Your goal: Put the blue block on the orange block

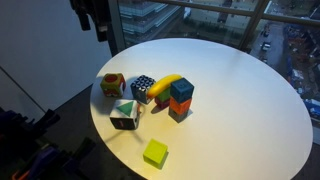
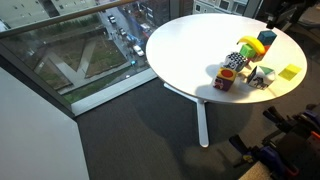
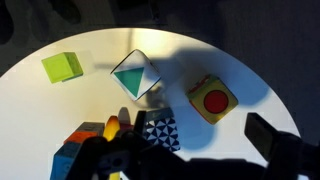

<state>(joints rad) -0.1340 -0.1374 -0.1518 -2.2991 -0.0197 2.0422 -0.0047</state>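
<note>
The blue block (image 1: 181,90) stands on top of the orange block (image 1: 179,109) near the middle of the round white table (image 1: 240,100). The stack also shows in an exterior view, blue block (image 2: 268,38) over orange block (image 2: 258,47), and at the lower left of the wrist view, blue block (image 3: 65,160) beside orange block (image 3: 85,132). My gripper (image 1: 97,20) hangs high above the table's far left edge, apart from the blocks. In the wrist view the gripper (image 3: 200,125) is open and empty.
A yellow banana-shaped piece (image 1: 168,83) leans by the stack. A black-and-white checkered cube (image 1: 143,87), a multicoloured cube (image 1: 113,84), a white-and-green cube (image 1: 125,114) and a lime block (image 1: 155,152) lie around it. A window runs behind the table.
</note>
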